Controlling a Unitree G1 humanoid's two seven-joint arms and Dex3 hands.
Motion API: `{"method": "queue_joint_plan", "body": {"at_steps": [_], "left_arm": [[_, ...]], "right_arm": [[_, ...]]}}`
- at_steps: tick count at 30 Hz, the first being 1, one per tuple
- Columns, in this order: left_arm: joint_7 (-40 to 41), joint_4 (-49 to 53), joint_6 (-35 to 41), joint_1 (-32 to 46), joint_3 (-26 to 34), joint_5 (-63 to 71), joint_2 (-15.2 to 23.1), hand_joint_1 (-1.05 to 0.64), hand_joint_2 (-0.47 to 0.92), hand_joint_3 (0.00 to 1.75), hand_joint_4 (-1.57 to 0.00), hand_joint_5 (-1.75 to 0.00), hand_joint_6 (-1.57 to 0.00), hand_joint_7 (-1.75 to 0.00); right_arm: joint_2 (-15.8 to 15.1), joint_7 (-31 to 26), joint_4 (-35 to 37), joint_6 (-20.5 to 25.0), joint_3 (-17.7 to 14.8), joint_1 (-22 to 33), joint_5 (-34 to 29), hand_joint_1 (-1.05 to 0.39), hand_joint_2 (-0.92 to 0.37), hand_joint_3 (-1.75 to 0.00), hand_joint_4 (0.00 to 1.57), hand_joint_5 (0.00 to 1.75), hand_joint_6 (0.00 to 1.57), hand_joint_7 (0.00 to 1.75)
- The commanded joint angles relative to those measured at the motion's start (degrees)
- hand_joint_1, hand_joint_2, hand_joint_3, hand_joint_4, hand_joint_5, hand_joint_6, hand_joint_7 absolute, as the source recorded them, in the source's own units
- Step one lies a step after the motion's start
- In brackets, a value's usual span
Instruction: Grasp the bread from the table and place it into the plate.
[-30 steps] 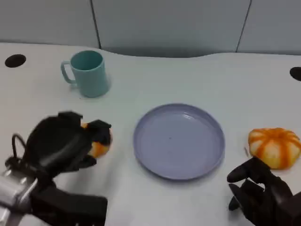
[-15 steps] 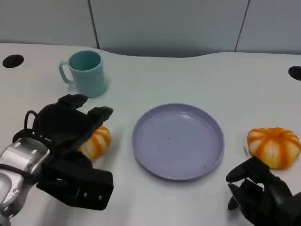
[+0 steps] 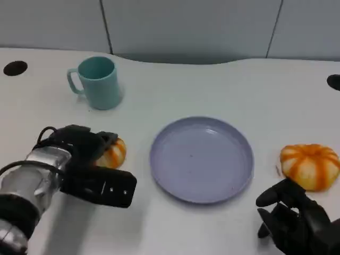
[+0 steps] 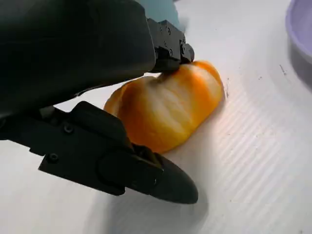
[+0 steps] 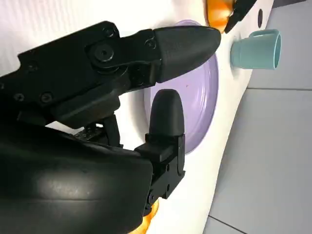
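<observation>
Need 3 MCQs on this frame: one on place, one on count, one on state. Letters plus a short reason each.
1. Where does the mug stand relative to the plate?
A. on the plate
B. beyond it, toward the robot's left
C. beside the right hand

2. How many orange-and-white breads are on the table?
A. one
B. two
C. three

3. What is the left hand doing?
A. moving its open fingers around a bread that rests on the table
B. holding a bread over the plate
C. gripping the mug

Key: 1 B, the head view shows the teal mug at the far left of the table. 2 B, one at the left hand and another bread near the right hand. 3 A, the left wrist view shows fingers on both sides of the bread, which lies on the table.
</observation>
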Motion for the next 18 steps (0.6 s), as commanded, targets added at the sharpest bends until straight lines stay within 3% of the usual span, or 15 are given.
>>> {"method": "queue_joint_plan", "body": {"at_steps": [1,4,5,6,7,8,9,11,12,14,18], "left_arm": [[2.88,8.46,-0.25,-2.55,-2.93,-0.78,-1.81,-0.77,0.84,0.00,-0.11,-0.05,-0.20,-0.03],[10.59,12.55,-0.07,-2.42,-4.30,-1.03,-3.18,-0.60,0.80,0.00,-0.26,-0.09,-0.31,-0.03],[14.03,13.66,-0.75,-1.96,-4.04,-1.77,-3.41,-0.52,0.81,0.01,-0.37,-0.14,-0.44,-0.08],[16.18,14.54,-1.66,-1.68,-3.73,-2.59,-3.44,-0.38,0.84,0.00,-0.46,-0.71,-0.56,-0.46],[17.69,15.28,-2.36,-1.57,-3.64,-3.22,-3.47,-0.32,0.86,0.00,-0.44,-1.02,-0.52,-0.77],[21.28,15.81,-4.35,-0.91,-3.34,-4.08,-3.14,-0.29,0.87,0.00,-0.43,-1.18,-0.49,-0.94],[23.77,16.23,-5.74,-0.52,-3.27,-4.67,-2.92,-0.24,0.85,0.00,-0.52,-1.51,-0.54,-1.26],[29.19,16.85,-7.87,0.23,-3.87,-4.84,-2.42,-0.22,0.84,0.00,-0.60,-1.68,-0.57,-1.44],[30.32,17.12,-8.34,0.28,-4.25,-4.85,-2.30,-0.24,0.86,0.01,-0.67,-1.72,-0.68,-1.21],[31.55,17.58,-9.39,0.26,-4.84,-5.06,-1.97,-0.26,0.87,0.00,-0.72,-1.74,-0.79,-0.97],[30.96,17.99,-10.61,-0.02,-4.83,-6.44,-1.65,-0.26,0.91,0.00,-0.70,-1.75,-0.77,-0.99]], "right_arm": [[-0.22,-0.56,-1.15,-0.12,0.12,0.65,-0.29,-0.28,-0.92,-0.31,0.59,1.75,0.35,1.75],[-0.12,-0.22,-1.44,0.28,0.09,0.72,0.30,-0.28,-0.92,-0.31,0.59,1.75,0.35,1.75],[-0.07,-0.20,-1.45,0.27,0.10,0.70,0.36,-0.28,-0.92,-0.31,0.59,1.75,0.35,1.75],[-0.06,-0.21,-1.28,0.01,0.12,0.63,0.35,-0.28,-0.92,-0.31,0.59,1.75,0.35,1.75],[-0.05,-0.21,-1.15,-0.18,0.13,0.58,0.33,-0.28,-0.92,-0.31,0.59,1.75,0.35,1.75],[-0.02,-0.22,-1.02,-0.37,0.11,0.58,0.37,-0.28,-0.92,-0.31,0.59,1.75,0.35,1.75],[-0.01,-0.21,-0.93,-0.48,0.09,0.58,0.41,-0.28,-0.92,-0.31,0.59,1.75,0.35,1.75],[0.08,-0.05,-1.13,-0.18,0.03,0.68,0.77,-0.29,-0.92,-0.31,0.58,1.75,0.35,1.75],[0.13,-0.01,-1.25,-0.02,0.01,0.72,0.94,-0.29,-0.92,-0.31,0.58,1.75,0.35,1.75],[0.05,-0.19,-1.32,-0.02,0.03,0.74,0.77,-0.28,-0.92,-0.31,0.58,1.75,0.35,1.75],[-0.18,-0.25,-1.16,-0.24,-0.01,0.66,0.40,-0.29,-0.92,-0.31,0.59,1.75,0.35,1.75]]}}
